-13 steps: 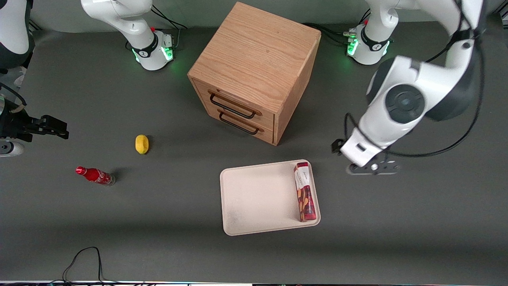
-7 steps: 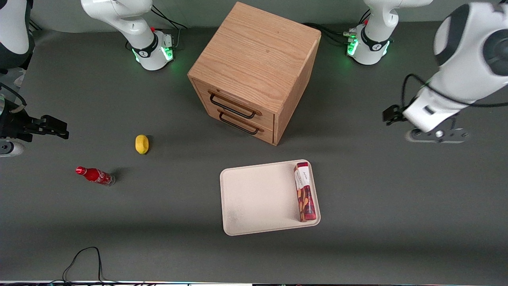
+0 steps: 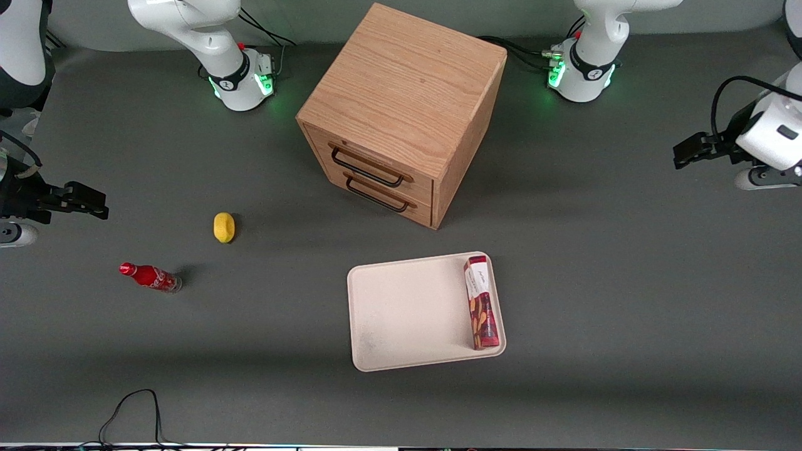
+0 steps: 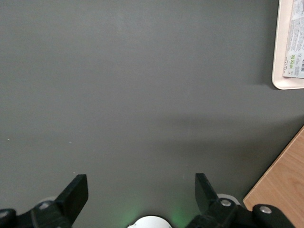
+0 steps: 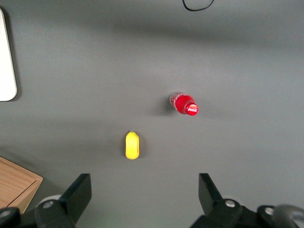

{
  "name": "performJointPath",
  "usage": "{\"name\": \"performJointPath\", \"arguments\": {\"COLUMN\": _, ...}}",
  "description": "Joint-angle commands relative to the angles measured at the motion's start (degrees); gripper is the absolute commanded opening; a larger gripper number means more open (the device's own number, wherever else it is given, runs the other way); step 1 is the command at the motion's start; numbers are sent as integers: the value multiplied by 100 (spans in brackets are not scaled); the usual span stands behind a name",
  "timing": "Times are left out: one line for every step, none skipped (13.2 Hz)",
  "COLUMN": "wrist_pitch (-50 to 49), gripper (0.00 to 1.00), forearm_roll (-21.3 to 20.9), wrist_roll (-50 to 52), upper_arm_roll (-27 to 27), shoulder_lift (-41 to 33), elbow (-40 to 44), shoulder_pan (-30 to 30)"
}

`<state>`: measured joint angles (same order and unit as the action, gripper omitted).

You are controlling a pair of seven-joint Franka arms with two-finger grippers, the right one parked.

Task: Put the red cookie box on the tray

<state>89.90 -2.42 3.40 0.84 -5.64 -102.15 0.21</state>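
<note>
Near the lower middle of the front view, a cream-white tray (image 3: 407, 313) lies flat on the dark grey table (image 3: 626, 344). The red cookie box (image 3: 481, 302) lies on the tray, running lengthwise along the tray's edge toward the working arm's end of the table, white end panel pointing toward the cabinet. It sits tight inside the low rim, so the rim likely keeps it from sliding off. Judged from this, the placing looks done.

At the lower left of the front view, toward the parked arm's end of the table, a small red soda bottle (image 3: 150, 277) lies on its side. A yellow object (image 3: 223, 227) rests a little farther from the camera, apart from the bottle. Neither belongs to the task.

In the upper middle stands a wooden cabinet (image 3: 401, 113) with 2 drawers, both closed, each with a dark handle.

At the right edge of the front view, upper part, the left arm's gripper (image 4: 141, 194) hangs above bare table, well apart from the tray. Its 2 fingers stand wide apart with nothing between them. The wrist view shows a corner of the tray and the box's white end. The gripper's position suggests a release and a pull clear, leaving the box undisturbed.
</note>
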Motion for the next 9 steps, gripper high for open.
{"name": "performJointPath", "arguments": {"wrist_pitch": -60, "gripper": 100, "forearm_roll": 31, "wrist_roll": -374, "upper_arm_roll": -214, "shoulder_lift": -122, "elbow": -16, "shoulder_pan": -91}}
{"name": "performJointPath", "arguments": {"wrist_pitch": -104, "gripper": 100, "forearm_roll": 22, "wrist_roll": -383, "upper_arm_roll": -407, "shoulder_lift": -104, "elbow": 2, "shoulder_pan": -283}}
{"name": "performJointPath", "arguments": {"wrist_pitch": -61, "gripper": 100, "forearm_roll": 22, "wrist_roll": -418, "upper_arm_roll": -583, "shoulder_lift": -96, "elbow": 11, "shoulder_pan": -442}}
{"name": "performJointPath", "arguments": {"wrist_pitch": -35, "gripper": 100, "forearm_roll": -13, "wrist_roll": -410, "upper_arm_roll": -715, "shoulder_lift": -61, "elbow": 29, "shoulder_pan": -652}}
{"name": "performJointPath", "arguments": {"wrist_pitch": -43, "gripper": 100, "forearm_roll": -48, "wrist_roll": -392, "upper_arm_roll": -760, "shoulder_lift": -43, "elbow": 55, "shoulder_pan": -680}}
{"name": "performJointPath", "arguments": {"wrist_pitch": -52, "gripper": 100, "forearm_roll": -83, "wrist_roll": -384, "upper_arm_roll": -743, "shoulder_lift": -17, "elbow": 81, "shoulder_pan": -655}}
{"name": "performJointPath", "arguments": {"wrist_pitch": -69, "gripper": 100, "forearm_roll": -75, "wrist_roll": -366, "upper_arm_roll": -743, "shoulder_lift": -8, "elbow": 73, "shoulder_pan": -646}}
{"name": "performJointPath", "arguments": {"wrist_pitch": -87, "gripper": 100, "forearm_roll": -83, "wrist_roll": -348, "upper_arm_roll": -743, "shoulder_lift": 10, "elbow": 73, "shoulder_pan": -654}}
{"name": "performJointPath", "arguments": {"wrist_pitch": -96, "gripper": 100, "forearm_roll": -83, "wrist_roll": -322, "upper_arm_roll": -743, "shoulder_lift": 36, "elbow": 99, "shoulder_pan": -654}}
